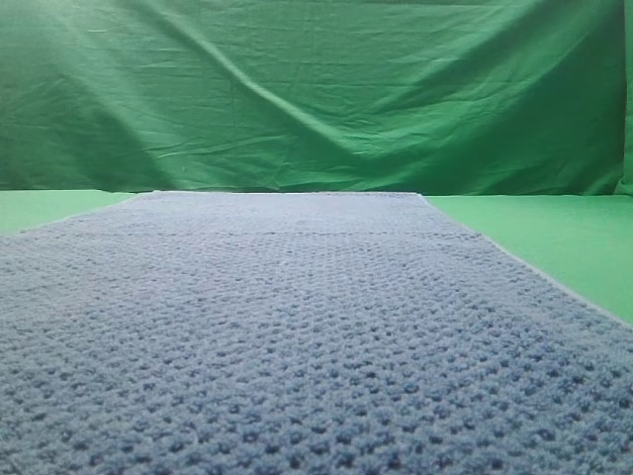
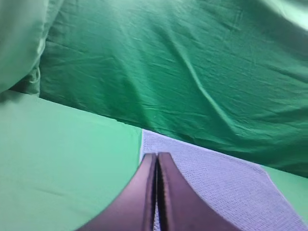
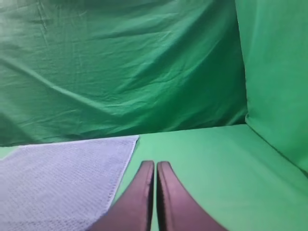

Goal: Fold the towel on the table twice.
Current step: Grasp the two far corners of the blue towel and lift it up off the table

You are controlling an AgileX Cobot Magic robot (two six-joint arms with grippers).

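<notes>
Left pincer (image 2: 156, 161) & right pincer (image 3: 155, 168) both closed, empty; towel (image 1: 297, 336) looks thick, soft, floppy — grab hem corners.

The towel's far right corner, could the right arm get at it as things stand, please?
Probably yes. In the right wrist view the right gripper, jaws shut, hangs over bare table beside the towel, nothing between; it would have to open first.
</notes>
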